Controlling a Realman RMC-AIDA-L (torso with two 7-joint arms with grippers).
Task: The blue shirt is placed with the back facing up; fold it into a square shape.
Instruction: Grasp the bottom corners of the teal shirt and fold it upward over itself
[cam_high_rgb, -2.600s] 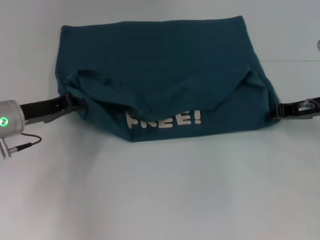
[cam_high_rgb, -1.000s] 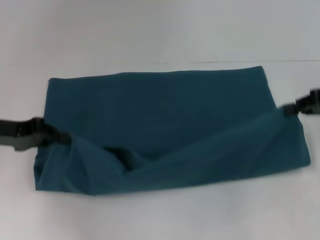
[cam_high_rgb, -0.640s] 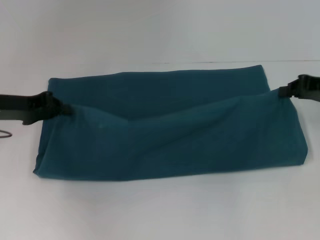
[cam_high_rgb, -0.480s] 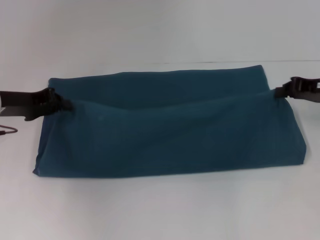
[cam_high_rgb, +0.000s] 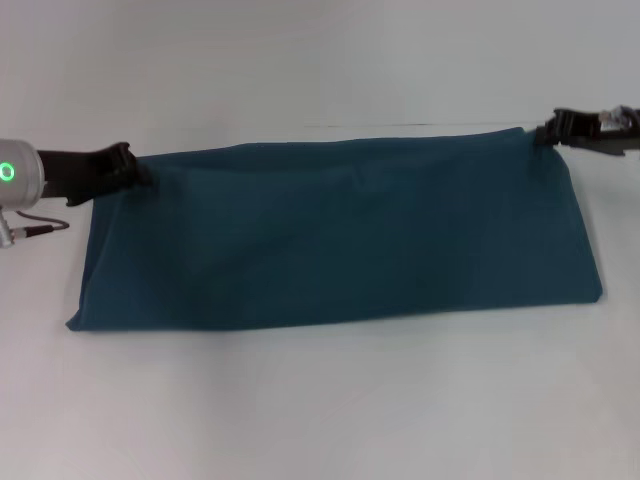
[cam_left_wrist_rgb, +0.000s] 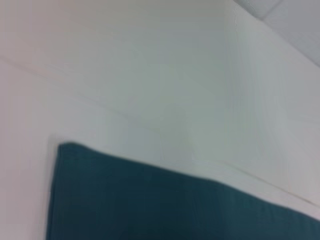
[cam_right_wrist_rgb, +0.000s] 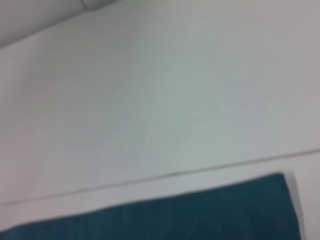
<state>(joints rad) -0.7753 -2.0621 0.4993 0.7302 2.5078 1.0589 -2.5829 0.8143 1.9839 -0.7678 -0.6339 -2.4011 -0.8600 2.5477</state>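
Head view: the blue shirt (cam_high_rgb: 335, 240), a wide band running nine to three o'clock on the table (cam_high_rgb: 320, 400), is pinched at its far corners by the left gripper (cam_high_rgb: 138, 174) and right gripper (cam_high_rgb: 545, 133), jaws clenched on cloth.

Left wrist view: only a shirt corner (cam_left_wrist_rgb: 150, 200) is shown.

Right wrist view: the opposite corner (cam_right_wrist_rgb: 200, 212) is shown.

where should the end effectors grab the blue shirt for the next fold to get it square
Probably one short end. The blue shirt is a long band with its upper layer still held up, so a square likely needs one end folded across onto the other. The left end effector and right end effector sit at its far corners. Gripping one end's far and near corners, coming in from that side, seems best.
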